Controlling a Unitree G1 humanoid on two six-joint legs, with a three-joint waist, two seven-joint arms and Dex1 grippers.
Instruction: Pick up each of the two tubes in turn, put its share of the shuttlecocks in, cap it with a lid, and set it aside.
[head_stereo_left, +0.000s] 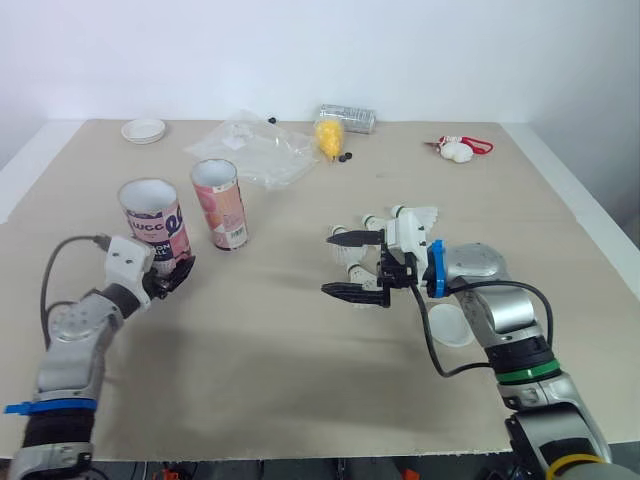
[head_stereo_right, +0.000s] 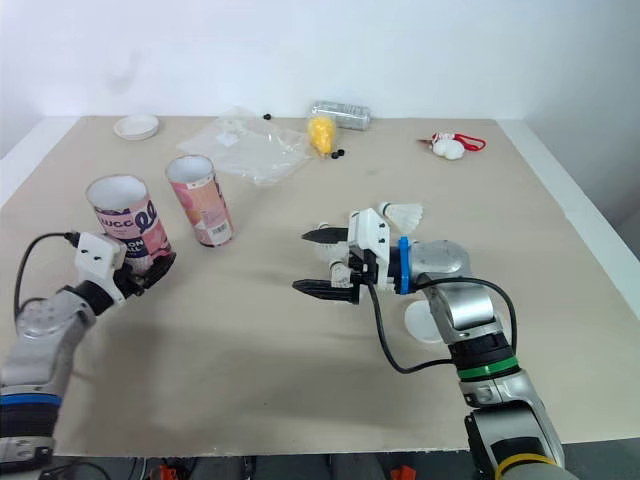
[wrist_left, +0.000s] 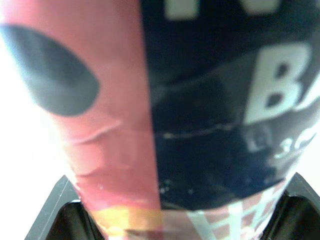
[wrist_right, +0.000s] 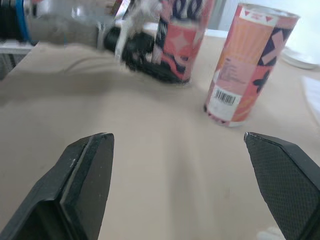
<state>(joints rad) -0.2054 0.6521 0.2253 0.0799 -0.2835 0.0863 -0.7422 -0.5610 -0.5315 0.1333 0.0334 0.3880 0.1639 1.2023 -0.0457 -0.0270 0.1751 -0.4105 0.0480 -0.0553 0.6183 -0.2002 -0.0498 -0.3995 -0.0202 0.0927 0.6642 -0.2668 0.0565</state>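
My left gripper (head_stereo_left: 168, 273) is shut on the lower part of a pink and navy tube (head_stereo_left: 152, 222), which it is lifting, open-topped, at the left of the table. A second tube (head_stereo_left: 218, 203), pink and orange with a barcode, stands upright just to its right, apart from both grippers. My right gripper (head_stereo_left: 347, 264) hovers open near the table's middle, its fingers pointing left toward the tubes with nothing between them. Several white shuttlecocks (head_stereo_left: 415, 216) lie just behind and under it. A white lid (head_stereo_left: 450, 324) lies beside my right forearm.
At the back lie a crumpled clear plastic bag (head_stereo_left: 250, 150), a white lid (head_stereo_left: 143, 130), a yellow object (head_stereo_left: 328, 136), a silver can on its side (head_stereo_left: 348, 117) and a red and white item (head_stereo_left: 458, 149). Bare tabletop (head_stereo_left: 280, 350) lies in front.
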